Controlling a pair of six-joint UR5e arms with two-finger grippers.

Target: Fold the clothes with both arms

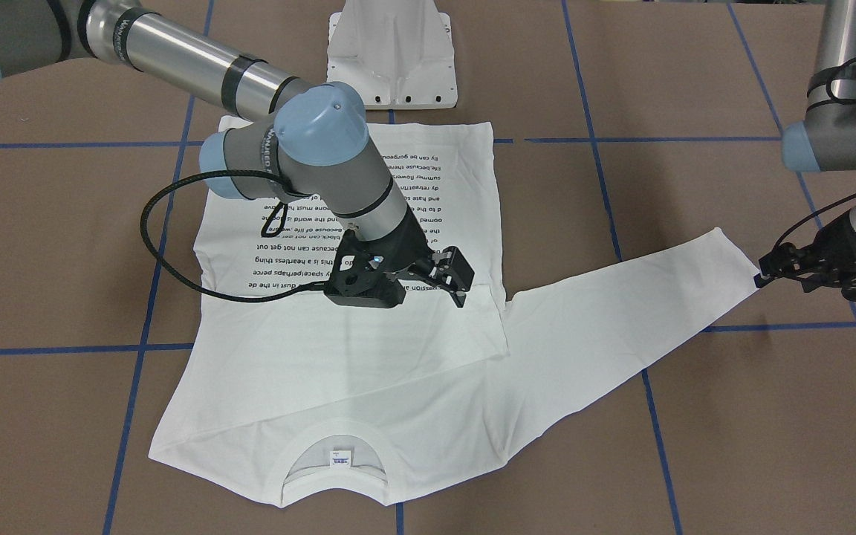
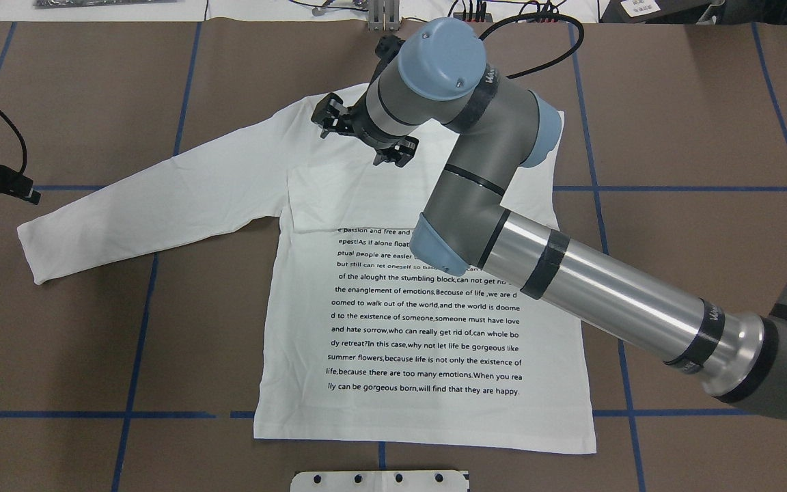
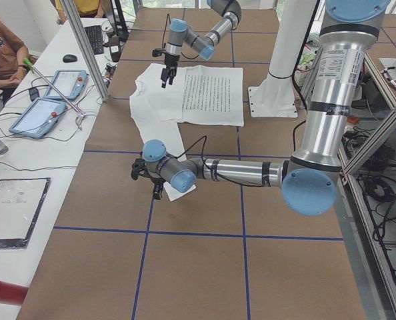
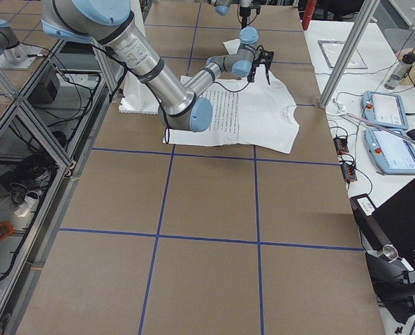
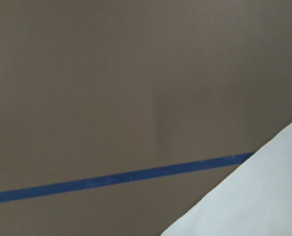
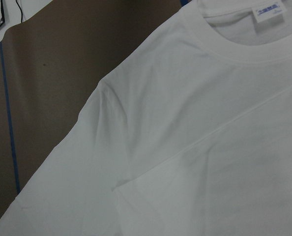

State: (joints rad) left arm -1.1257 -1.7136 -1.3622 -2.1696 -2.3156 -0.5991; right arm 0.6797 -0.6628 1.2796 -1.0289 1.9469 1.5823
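Note:
The white long-sleeved shirt (image 2: 427,321) lies flat on the brown table, black text up, with the neck label (image 1: 340,455) at the far collar. One sleeve is folded across the chest. The other sleeve (image 2: 161,198) stretches out flat toward my left side. My left gripper (image 1: 761,270) sits low at that sleeve's cuff corner, seems open and holds nothing. The left wrist view shows only the cuff corner (image 5: 254,196) and the table. My right gripper (image 2: 363,133) hovers open and empty over the chest near the collar. The right wrist view shows the collar and label (image 6: 269,11).
The white pedestal base (image 1: 391,52) stands just behind the shirt's hem. Blue tape lines (image 5: 111,177) grid the brown table. An operators' bench with tablets (image 3: 51,100) and an aluminium post (image 3: 85,47) run along the table's far side.

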